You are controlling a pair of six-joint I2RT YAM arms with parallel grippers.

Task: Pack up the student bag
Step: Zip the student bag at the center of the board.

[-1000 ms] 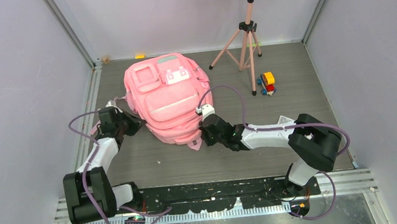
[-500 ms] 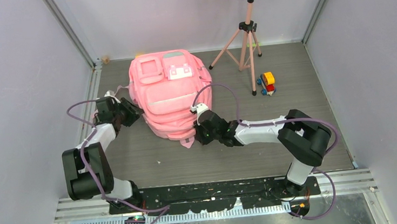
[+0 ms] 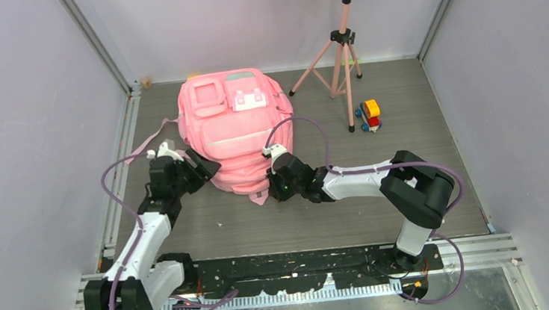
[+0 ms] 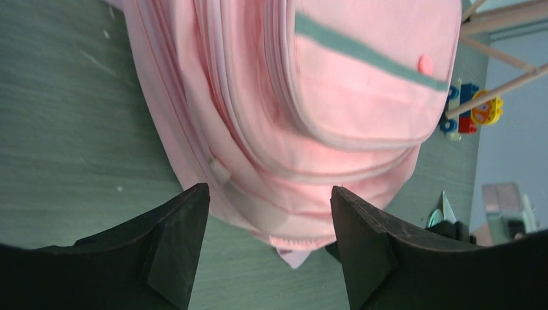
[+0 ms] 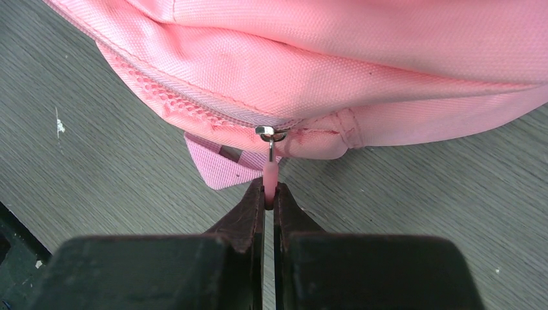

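The student bag (image 3: pixel 235 128), a big pink backpack, lies flat on the table with its front pockets up. Its near end fills the left wrist view, student bag (image 4: pixel 336 97). My left gripper (image 3: pixel 199 169) is open just off the bag's near left edge; in its wrist view the left gripper (image 4: pixel 268 200) holds nothing between its fingers. My right gripper (image 3: pixel 278 187) is at the bag's near end. The right gripper (image 5: pixel 269 192) is shut on the small pink zip pull (image 5: pixel 270 171), which hangs from a metal slider (image 5: pixel 271 134).
A pink tripod (image 3: pixel 341 52) stands at the back right of the bag. A small coloured toy (image 3: pixel 368 114) sits beside its legs. A pink strap (image 3: pixel 152 139) trails left of the bag. Grey walls close in both sides.
My left gripper opened, let go of the bag's left side and rose a little. The bag shifted slightly away and straightened. The right gripper kept its hold and followed.
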